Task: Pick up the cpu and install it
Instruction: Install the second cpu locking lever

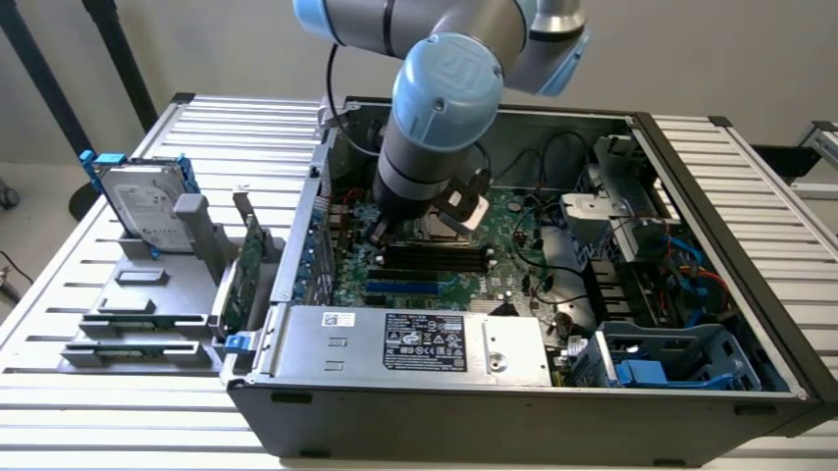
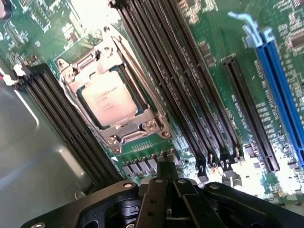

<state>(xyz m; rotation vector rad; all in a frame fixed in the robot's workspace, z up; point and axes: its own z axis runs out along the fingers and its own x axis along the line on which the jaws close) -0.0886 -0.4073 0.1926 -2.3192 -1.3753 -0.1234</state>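
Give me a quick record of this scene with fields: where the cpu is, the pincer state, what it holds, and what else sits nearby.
cpu: seated in the motherboard socket, under its metal frame
pincer: shut, above the board beside the socket
held: nothing visible
arm: reaching down into the open computer case
outside the case: hard drive and green circuit card in a grey holder, on the exterior view's left

One cpu [image 2: 110, 99] — one hard drive [image 1: 141, 206] — one computer case [image 1: 524, 412].
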